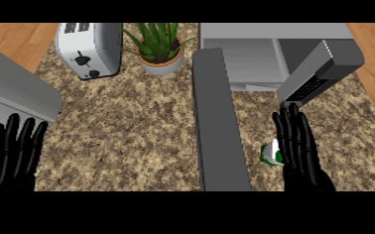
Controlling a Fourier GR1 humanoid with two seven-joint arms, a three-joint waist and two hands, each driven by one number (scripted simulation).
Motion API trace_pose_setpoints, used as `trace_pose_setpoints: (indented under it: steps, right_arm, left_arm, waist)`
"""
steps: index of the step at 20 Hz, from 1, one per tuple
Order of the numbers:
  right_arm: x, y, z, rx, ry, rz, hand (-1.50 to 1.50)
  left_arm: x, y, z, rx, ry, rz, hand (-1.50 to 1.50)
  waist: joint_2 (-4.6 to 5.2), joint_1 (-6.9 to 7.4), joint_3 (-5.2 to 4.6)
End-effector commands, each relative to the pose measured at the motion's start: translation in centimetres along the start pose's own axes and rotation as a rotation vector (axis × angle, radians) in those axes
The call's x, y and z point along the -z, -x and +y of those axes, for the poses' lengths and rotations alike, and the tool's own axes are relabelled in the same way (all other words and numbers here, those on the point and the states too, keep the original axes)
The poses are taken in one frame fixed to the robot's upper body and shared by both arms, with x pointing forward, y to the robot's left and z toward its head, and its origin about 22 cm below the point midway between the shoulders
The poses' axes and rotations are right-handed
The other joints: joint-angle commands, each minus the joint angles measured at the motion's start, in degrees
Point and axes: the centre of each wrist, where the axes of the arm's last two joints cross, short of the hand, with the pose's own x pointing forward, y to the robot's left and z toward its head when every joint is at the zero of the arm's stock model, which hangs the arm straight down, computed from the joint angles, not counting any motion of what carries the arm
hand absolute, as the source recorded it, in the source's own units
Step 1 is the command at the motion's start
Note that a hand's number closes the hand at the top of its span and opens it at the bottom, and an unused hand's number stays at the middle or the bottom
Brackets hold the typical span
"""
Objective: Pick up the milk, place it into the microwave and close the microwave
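From overhead on the speckled counter [124, 129], small green-and-white milk [272, 153] carton — mostly hidden beside the right hand [300, 146], fingers straight, not grasping — before the microwave [249, 54], its door [218, 124] swung open, left hand [18, 153] resting open at lower left.

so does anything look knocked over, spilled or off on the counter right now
Nothing spilled or damaged. The microwave has its door swung wide open across the counter, as the task needs. The milk is mostly hidden behind the right hand, so I can't tell if it's upright. The toaster and plant look undisturbed.
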Motion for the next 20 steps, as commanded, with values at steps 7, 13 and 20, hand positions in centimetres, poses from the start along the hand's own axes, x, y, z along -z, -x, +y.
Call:
trace_pose_setpoints:
  steps: [7,13,20]
  right_arm:
    - [0.1,6.5,-2.5,-0.038,0.094,0.1,-1.5]
    - [-2.6,8.1,-5.3,-0.056,0.158,0.132,-1.5]
    - [-4.2,10.2,-9.1,-0.091,0.202,0.142,-1.5]
  left_arm:
    - [-2.0,-1.0,1.5,0.004,0.018,-0.006,-1.5]
    - [-2.9,0.4,2.0,0.004,0.012,0.01,-1.5]
    - [-2.8,-2.3,0.7,0.002,0.011,0.006,-1.5]
  waist:
    - [0.07,0.16,0.03]
    - [0.01,-0.02,0.01]
    - [0.01,-0.07,0.02]
